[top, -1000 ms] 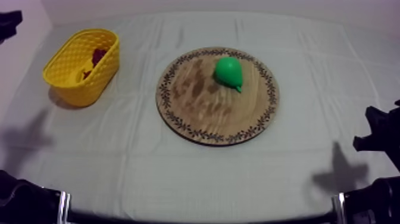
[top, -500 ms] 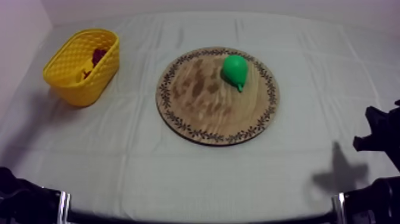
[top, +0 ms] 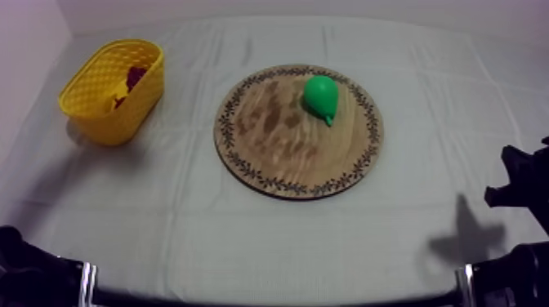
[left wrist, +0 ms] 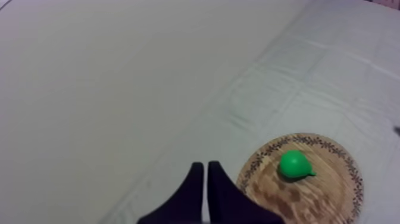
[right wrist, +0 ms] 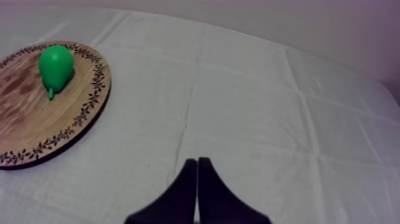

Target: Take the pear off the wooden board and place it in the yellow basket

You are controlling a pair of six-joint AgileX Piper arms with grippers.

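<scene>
A green pear [top: 321, 96] lies on its side on the far right part of the round wooden board [top: 274, 143], stem toward the front. The yellow basket [top: 98, 102] stands at the far left with a dark red fruit [top: 135, 77] inside. My left gripper [left wrist: 206, 164] is shut on nothing, its fingers a narrow wedge, well short of the board [left wrist: 315, 199] and pear [left wrist: 294, 165]. My right gripper [right wrist: 197, 161] is also shut on nothing, over bare cloth to the right of the board [right wrist: 36, 113] and pear [right wrist: 56, 64].
In the top view my left arm [top: 20, 265] sits low at the front left corner and my right arm [top: 523, 188] at the right edge. Grey-white cloth lies open between basket and board and across the front of the table.
The pear has shifted slightly to the right on the board. A dark shape at the upper left edge has gone, and its shadow on the cloth faded. The right arm has not moved.
</scene>
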